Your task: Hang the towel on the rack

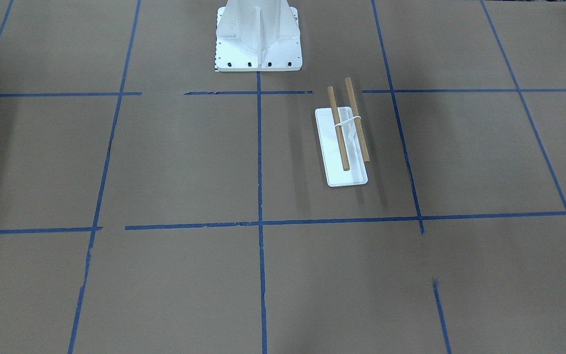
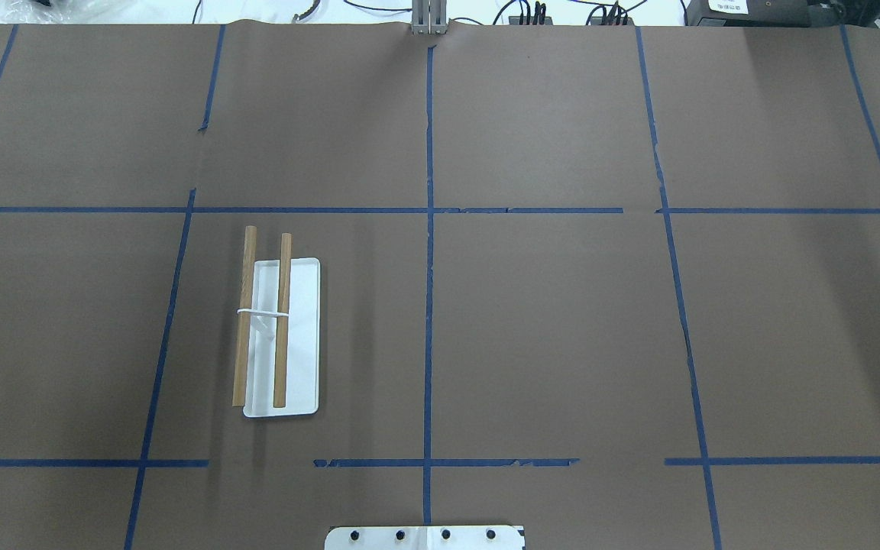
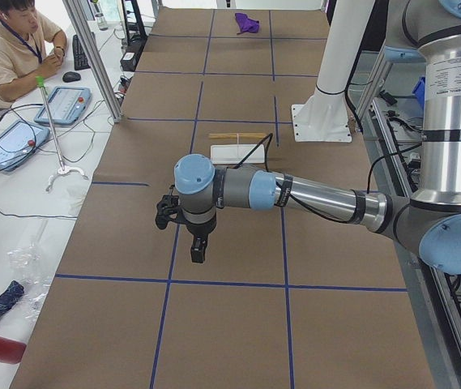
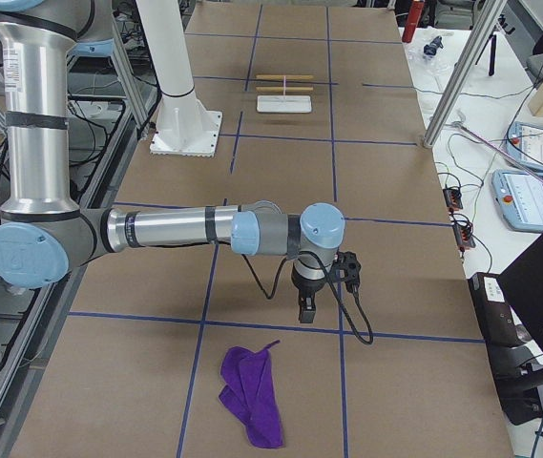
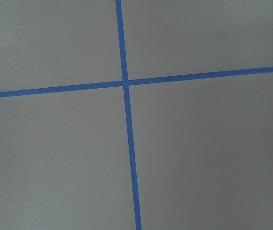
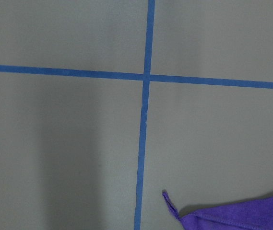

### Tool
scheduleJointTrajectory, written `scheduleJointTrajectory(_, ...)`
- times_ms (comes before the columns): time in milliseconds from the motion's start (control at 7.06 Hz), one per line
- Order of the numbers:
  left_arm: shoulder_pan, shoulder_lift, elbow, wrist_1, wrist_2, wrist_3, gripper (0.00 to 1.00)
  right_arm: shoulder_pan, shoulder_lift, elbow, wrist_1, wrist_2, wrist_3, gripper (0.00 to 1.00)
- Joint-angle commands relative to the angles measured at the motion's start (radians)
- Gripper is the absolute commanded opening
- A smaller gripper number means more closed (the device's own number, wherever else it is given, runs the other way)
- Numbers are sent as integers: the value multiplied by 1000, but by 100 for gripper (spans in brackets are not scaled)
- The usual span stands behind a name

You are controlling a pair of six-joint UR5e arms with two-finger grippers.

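The rack (image 1: 349, 176) is a white tray base with two parallel wooden dowels on a white support. It stands on the robot's left half of the table (image 2: 304, 336) and is small in the side views (image 3: 238, 152) (image 4: 283, 103). The purple towel (image 4: 252, 391) lies crumpled on the table's right end, also seen far off (image 3: 247, 23) and at the right wrist view's lower edge (image 6: 237, 218). My left gripper (image 3: 198, 253) hangs above the table's left end. My right gripper (image 4: 306, 310) hangs a little short of the towel. I cannot tell whether either is open or shut.
The large white ribbed pedestal (image 1: 258, 39) is bolted at the robot's side of the table (image 2: 425, 537). Blue tape lines grid the brown table. An operator (image 3: 11, 49) sits at a side bench with tablets and cables. Aluminium frame posts (image 4: 457, 72) stand along the table's far edge.
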Motion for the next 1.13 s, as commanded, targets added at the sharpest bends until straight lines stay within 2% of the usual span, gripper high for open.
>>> scheduleJointTrajectory(0,2,-23,2,-1,3,1,100,-1,6,0,2,-3,-3,100)
scheduleJointTrajectory(142,2,-26,12,-1,2,1,100,-1,12,-2,27,-6,-6,100)
scheduleJointTrajectory(425,3,-23,1,-2,11,4,100,-13,2,-27,214,-5,-2,100)
scheduleJointTrajectory(567,6,-35,-1,-45,11,1,100,-24,2,-17,297,8,8,100)
scheduleJointTrajectory(709,5,-37,-8,-105,8,-2,100,-83,-1,-21,360,17,17,100)
scheduleJointTrajectory(850,6,-39,-17,-148,6,4,100,-102,12,-28,364,6,47,100)
scheduleJointTrajectory(992,6,-40,-4,-285,6,-1,100,-109,2,0,367,6,54,100)
